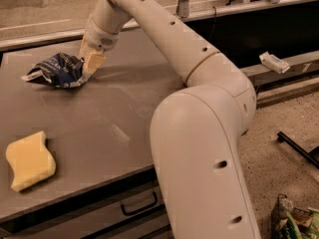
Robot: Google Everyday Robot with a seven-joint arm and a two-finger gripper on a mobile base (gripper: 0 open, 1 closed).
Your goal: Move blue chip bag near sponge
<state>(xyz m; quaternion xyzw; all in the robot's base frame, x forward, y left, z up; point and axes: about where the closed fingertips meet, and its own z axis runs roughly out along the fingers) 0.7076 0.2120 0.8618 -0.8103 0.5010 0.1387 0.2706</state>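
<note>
The blue chip bag (56,69) lies crumpled at the far left of the grey table (114,108). My gripper (88,59) reaches down from the long white arm and sits at the bag's right end, touching it. Its pale fingers (94,62) stand a little apart on either side of the bag's edge, so it is open. The pale yellow sponge (30,159) lies flat near the table's front left corner, well apart from the bag and the gripper.
My arm's big white elbow (204,148) fills the front right and hides the table's right part. A drawer with a dark handle (139,205) is under the table's front edge. A white box (273,62) lies on a ledge at right.
</note>
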